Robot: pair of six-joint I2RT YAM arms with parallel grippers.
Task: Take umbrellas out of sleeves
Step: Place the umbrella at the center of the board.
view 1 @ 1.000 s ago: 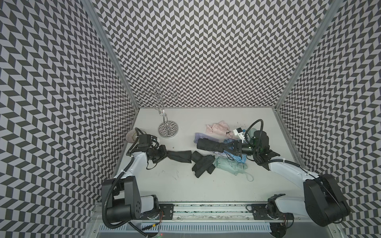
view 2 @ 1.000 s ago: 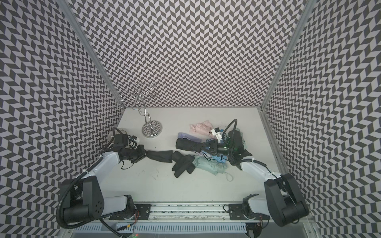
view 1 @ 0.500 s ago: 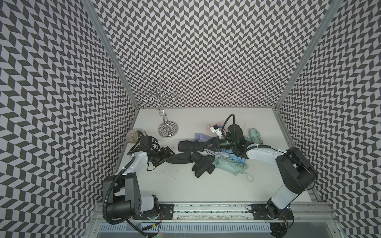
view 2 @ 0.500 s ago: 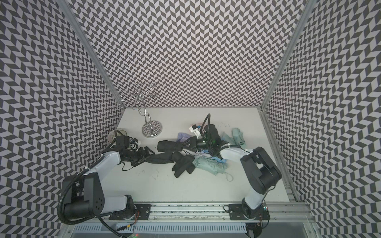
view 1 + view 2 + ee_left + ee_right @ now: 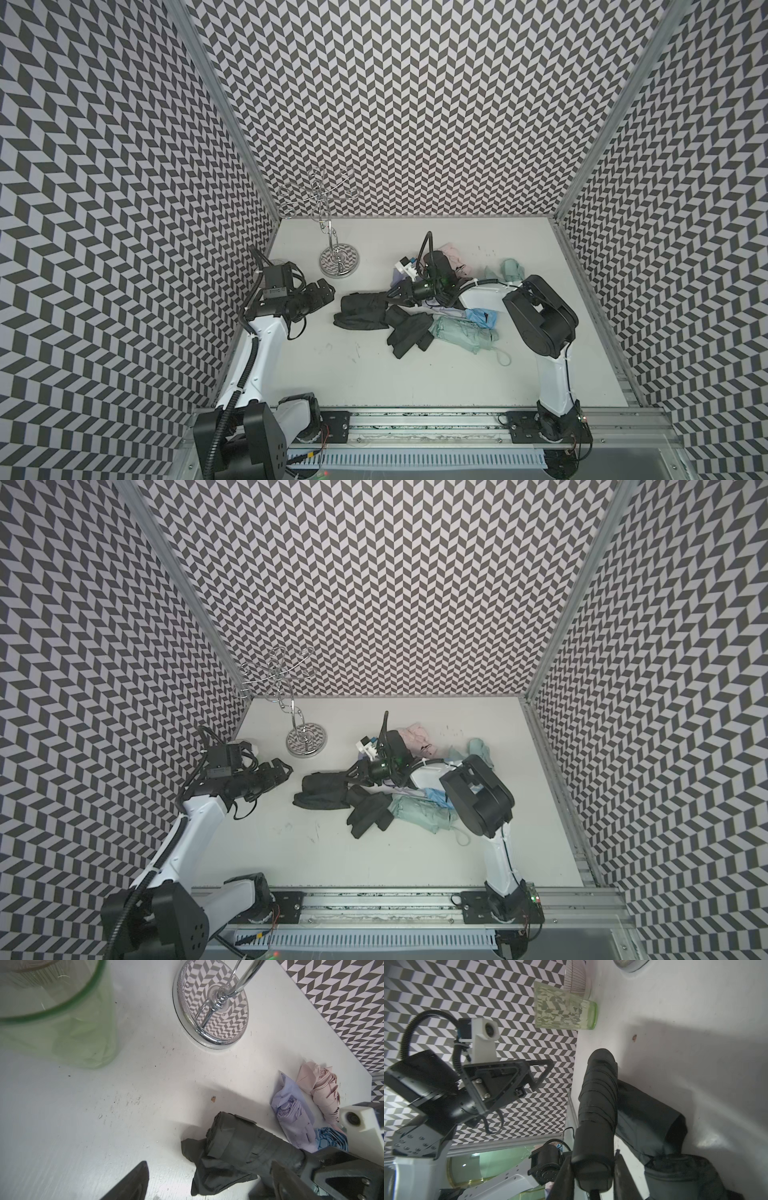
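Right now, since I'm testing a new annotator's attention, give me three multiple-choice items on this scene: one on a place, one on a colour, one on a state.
1. Where does the chrome stand sit?
A. Far left corner of the table
B. Near right corner
C. Inside the umbrella pile

2. What colour is the umbrella in the right claw?
A. Pink
B. Black
C. Mint green

3. How is the left claw?
A. Shut on a sleeve
B. Shut on a cup
C. Open, holding nothing

Key: 1 A, its round base stands far back on the left arm's side. 2 B, the right wrist view shows the claw closed on the black umbrella. 3 C, both top views show it spread wide, gripping nothing.
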